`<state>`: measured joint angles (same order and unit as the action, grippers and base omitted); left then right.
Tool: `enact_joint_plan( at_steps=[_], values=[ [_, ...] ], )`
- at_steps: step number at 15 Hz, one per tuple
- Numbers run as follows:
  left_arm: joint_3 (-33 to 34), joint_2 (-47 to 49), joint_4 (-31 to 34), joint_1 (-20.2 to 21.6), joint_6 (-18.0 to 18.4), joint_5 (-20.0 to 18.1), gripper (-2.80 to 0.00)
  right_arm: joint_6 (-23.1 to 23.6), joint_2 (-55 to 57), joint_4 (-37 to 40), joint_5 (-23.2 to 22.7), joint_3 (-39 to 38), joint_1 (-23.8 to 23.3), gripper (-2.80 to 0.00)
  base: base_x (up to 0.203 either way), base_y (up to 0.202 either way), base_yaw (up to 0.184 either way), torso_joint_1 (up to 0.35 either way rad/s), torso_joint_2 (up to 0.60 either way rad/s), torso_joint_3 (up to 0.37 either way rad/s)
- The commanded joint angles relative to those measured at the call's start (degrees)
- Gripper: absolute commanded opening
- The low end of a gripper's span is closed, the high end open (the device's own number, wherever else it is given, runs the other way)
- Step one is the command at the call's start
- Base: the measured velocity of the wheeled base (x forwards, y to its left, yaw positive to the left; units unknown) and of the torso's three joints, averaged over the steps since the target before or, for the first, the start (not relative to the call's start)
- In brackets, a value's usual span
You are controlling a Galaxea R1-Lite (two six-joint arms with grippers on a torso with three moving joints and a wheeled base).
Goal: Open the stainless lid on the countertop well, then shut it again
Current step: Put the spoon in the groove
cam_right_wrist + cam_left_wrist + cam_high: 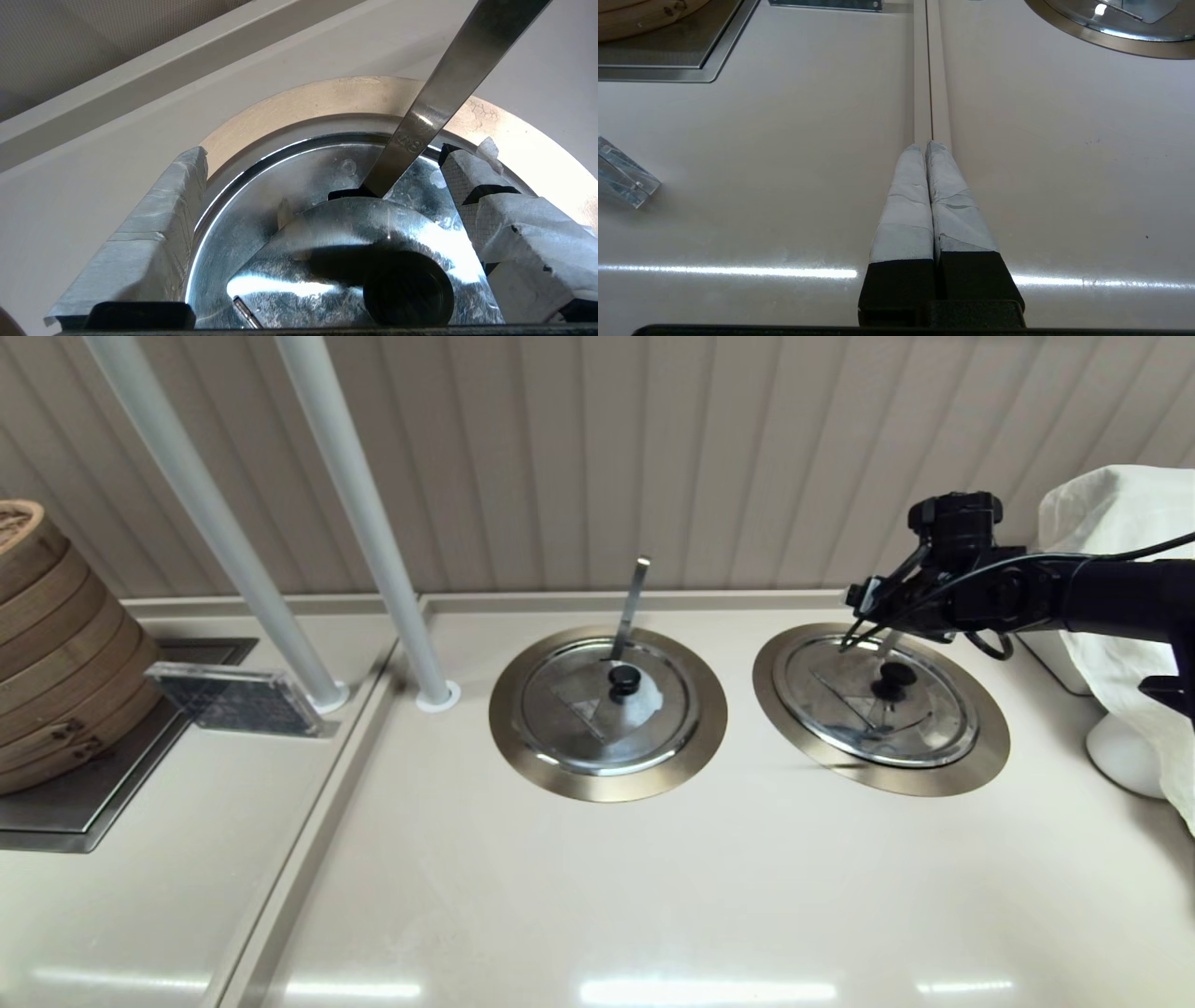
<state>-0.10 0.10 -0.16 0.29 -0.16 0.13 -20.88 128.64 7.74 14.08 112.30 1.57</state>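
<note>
The stainless lid [878, 700] lies flat and closed on the right-hand countertop well, inside its bronze-tinted flange [980, 756]. Its grey flap carries a black knob [893, 679]. My right gripper [864, 630] hovers open above the lid's far side, touching nothing. The right wrist view shows that gripper [327, 161] with its fingers [182, 186] spread wide. The lid [261, 205], the knob [408, 294] and the ladle handle [448, 88] lie between and beyond them, ringed by the flange [303, 102]. My left gripper [927, 145] stays shut over the counter seam, outside the head view.
The twin lid [569, 709] with a whitish flap patch and its own ladle handle [633, 607] sits to the left. Two white poles [373, 523] rise to the left of it. Bamboo steamers [47, 644] and an acrylic block [238, 700] stand far left. A white cloth [1130, 523] hangs at right.
</note>
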Motion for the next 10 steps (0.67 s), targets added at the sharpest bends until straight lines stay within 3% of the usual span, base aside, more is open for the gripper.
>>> enact_joint_plan(
  at_steps=[1, 10],
  values=[
    [0.01, -0.01, -0.02, 0.06, -0.02, 0.04, -2.8, 0.04, 1.16, -1.19, 0.07, 0.11, -0.51, 0.0, 0.0, 0.0, 0.0, 0.0, 0.0, 0.0],
    [0.01, -0.01, -0.02, 0.06, -0.02, 0.04, -2.8, 0.06, 6.27, -13.23, -2.5, 0.38, -0.7, 0.0, 0.0, 0.0, 0.0, 0.0, 0.0, 0.0]
  ],
)
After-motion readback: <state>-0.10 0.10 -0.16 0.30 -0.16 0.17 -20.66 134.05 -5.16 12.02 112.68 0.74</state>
